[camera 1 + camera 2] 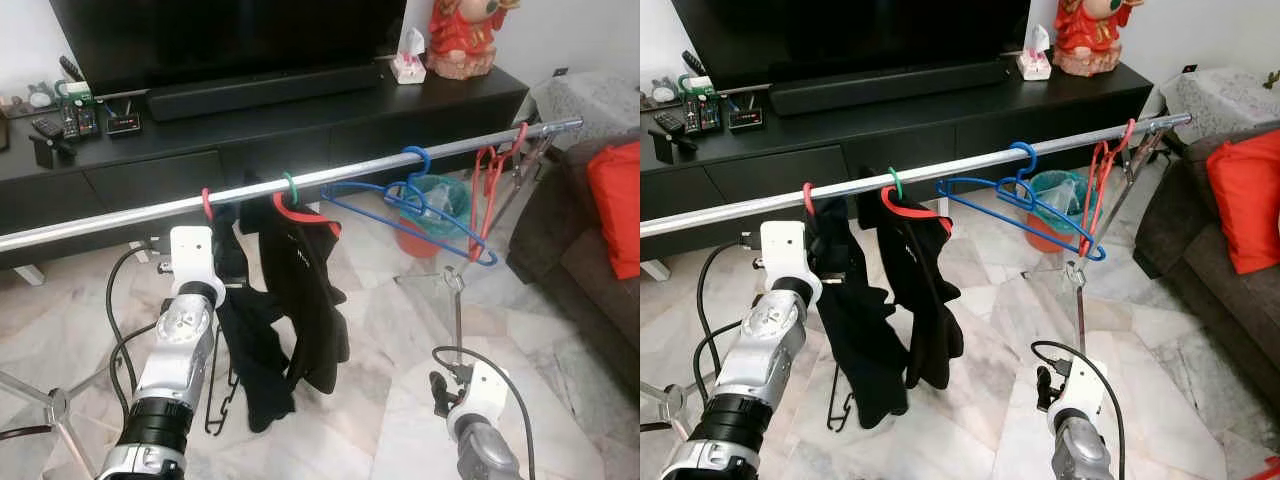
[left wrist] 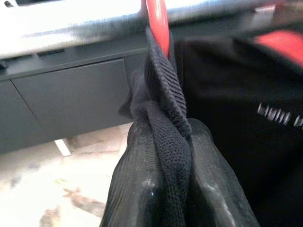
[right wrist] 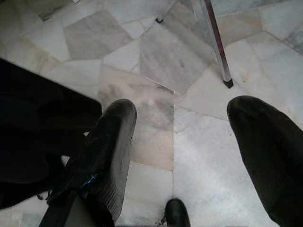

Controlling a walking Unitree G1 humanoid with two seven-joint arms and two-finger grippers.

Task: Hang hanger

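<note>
A silver clothes rail [image 1: 300, 185] runs across in front of me. A red hanger hook [image 2: 157, 23] sits over it, carrying a black knit garment [image 1: 245, 340]. My left gripper [image 2: 166, 142] is raised just under the rail and is shut on that garment's bunched collar, right below the hook. Beside it hangs a second black garment [image 1: 305, 290] on a green-hooked hanger [image 1: 290, 185]. Further right on the rail are blue hangers [image 1: 420, 200] and red hangers [image 1: 485, 190], all bare. My right gripper [image 3: 187, 109] is held low over the marble floor, open, with nothing between its fingers.
A black TV console [image 1: 300, 130] stands behind the rail. A dark sofa with a red cushion [image 1: 615, 200] is at the right. A teal bin [image 1: 440, 200] sits on the floor under the blue hangers. The rack's leg [image 3: 215, 42] stands ahead of my right gripper.
</note>
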